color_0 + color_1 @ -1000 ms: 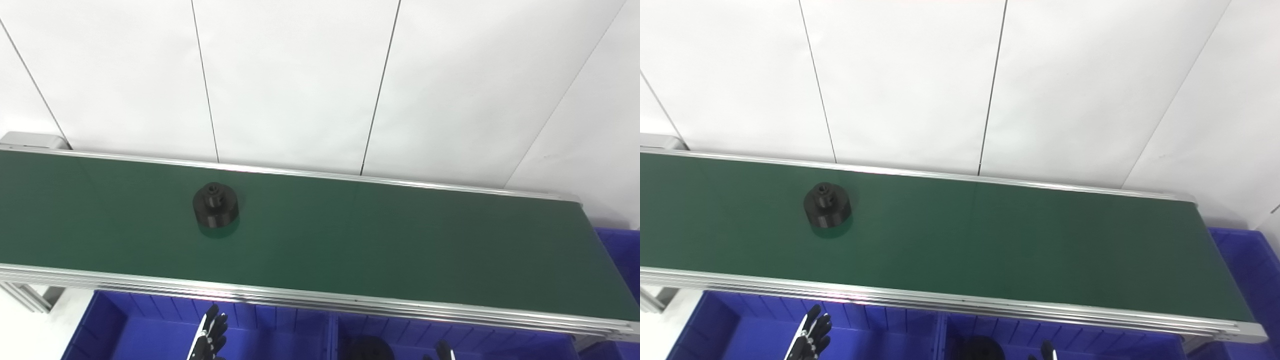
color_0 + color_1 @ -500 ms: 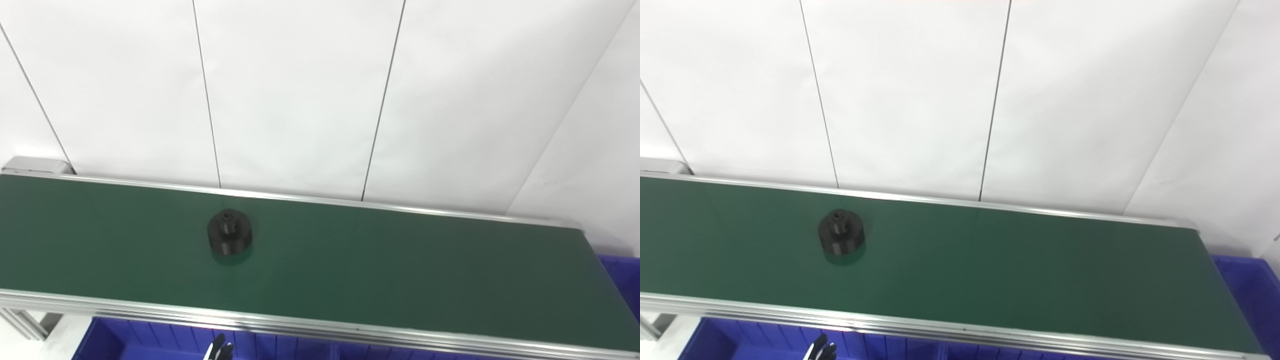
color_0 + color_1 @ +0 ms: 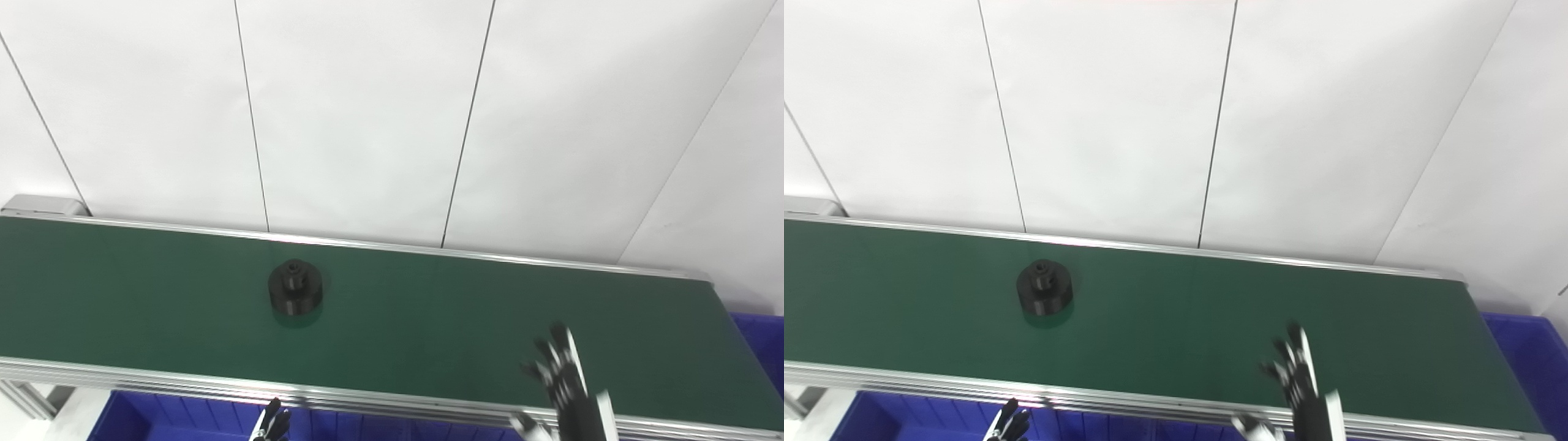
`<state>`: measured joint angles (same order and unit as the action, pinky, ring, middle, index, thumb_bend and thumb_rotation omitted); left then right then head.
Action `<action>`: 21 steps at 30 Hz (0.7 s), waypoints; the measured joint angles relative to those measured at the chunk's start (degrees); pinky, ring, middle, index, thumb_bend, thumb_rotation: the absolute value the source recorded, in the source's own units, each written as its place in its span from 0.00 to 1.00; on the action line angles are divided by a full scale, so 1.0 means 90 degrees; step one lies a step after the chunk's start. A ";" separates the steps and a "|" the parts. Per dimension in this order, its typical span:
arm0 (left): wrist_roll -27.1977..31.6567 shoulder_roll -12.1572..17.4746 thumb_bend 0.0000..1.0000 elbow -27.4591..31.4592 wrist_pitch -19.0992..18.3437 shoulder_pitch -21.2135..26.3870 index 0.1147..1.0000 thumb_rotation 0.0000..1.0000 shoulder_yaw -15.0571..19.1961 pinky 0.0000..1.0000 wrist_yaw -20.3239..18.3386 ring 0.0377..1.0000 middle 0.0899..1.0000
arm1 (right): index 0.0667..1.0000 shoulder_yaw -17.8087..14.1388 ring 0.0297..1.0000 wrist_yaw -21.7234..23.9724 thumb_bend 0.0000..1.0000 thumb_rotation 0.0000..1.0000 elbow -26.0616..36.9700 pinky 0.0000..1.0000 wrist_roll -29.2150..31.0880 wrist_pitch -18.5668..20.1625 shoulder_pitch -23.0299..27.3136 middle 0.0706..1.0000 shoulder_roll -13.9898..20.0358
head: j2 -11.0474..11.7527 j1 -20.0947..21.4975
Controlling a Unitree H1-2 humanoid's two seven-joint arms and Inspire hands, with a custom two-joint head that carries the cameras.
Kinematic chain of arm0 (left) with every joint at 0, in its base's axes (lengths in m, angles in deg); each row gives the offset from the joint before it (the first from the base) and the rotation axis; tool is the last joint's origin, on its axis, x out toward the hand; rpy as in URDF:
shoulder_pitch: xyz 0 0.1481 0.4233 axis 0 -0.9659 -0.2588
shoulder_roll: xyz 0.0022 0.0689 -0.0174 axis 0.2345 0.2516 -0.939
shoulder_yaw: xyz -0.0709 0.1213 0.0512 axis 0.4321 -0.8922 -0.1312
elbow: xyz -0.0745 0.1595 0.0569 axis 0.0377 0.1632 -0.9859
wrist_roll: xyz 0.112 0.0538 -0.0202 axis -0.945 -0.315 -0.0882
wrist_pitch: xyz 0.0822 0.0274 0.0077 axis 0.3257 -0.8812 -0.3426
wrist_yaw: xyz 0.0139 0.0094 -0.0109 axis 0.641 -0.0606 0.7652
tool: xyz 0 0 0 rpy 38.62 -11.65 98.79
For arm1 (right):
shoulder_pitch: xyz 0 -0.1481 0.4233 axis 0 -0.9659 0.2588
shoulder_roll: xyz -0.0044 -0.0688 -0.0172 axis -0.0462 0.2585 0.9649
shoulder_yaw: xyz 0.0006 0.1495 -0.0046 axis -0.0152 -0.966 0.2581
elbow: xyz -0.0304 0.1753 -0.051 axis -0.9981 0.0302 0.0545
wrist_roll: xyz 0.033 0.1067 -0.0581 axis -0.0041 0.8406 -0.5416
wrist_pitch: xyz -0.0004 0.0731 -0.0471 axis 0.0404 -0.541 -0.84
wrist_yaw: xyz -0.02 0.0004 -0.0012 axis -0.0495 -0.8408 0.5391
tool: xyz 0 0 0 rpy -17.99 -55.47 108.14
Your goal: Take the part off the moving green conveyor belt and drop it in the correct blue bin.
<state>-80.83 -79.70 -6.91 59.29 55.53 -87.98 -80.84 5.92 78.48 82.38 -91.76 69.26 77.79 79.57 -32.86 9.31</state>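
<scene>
Fingers of the right hand reach up over the near rail of the conveyor belt in the left eye view, spread apart and holding nothing, their dark tips fanned above the green surface toward its right part. The hand is black with white side panels, slightly blurred, and its arm enters from the bottom edge. The left hand shows only as a few dark fingertips at the bottom edge, below the rail and in front of the blue bin; too little is visible to tell whether it is open or closed. The part sits on the belt left of centre, well apart from both hands — a black, stepped round piece, a wide disc with a smaller hub on top and a hole in the hub. The belt is a smooth, matte green band framed by ribbed silver aluminium rails. A second blue bin corner shows past the belt's right end. White wall panels with thin dark seams fill the upper half.

In the right eye view the same layout appears shifted — the right hand rises open over the near rail, and the left hand is again just fingertips at the bottom edge. The part stands upright on the belt, casting a soft dark reflection on the green surface in front of it.
</scene>
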 measured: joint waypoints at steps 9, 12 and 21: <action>-0.0027 0.0007 0.65 0.0133 -0.0152 0.0114 0.99 0.84 -0.0016 0.96 0.0002 0.96 0.95 | 0.92 0.0249 0.86 0.0388 1.00 0.45 -0.0233 0.69 -0.0603 0.0929 0.1664 0.96 0.0360 | -0.0128 0.0118; -0.0085 0.0003 0.65 0.0133 -0.0158 0.0162 0.99 0.85 -0.0036 0.97 0.0010 0.96 0.94 | 0.92 0.0435 0.85 0.0566 1.00 0.42 -0.0568 0.67 -0.0873 0.1221 0.2310 0.96 0.0448 | -0.0118 0.0098; -0.0144 -0.0096 0.62 0.0113 -0.0163 0.0226 0.99 0.85 -0.0098 0.93 0.0027 0.96 0.94 | 0.87 0.1472 0.90 0.1270 1.00 0.38 -0.1640 0.67 -0.2608 0.2496 0.3832 0.94 0.0901 | -0.0069 0.0020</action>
<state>-82.13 -80.56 -5.89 57.83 57.57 -88.86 -80.60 19.18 89.91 67.62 -115.23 91.72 112.28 87.68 -33.49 9.49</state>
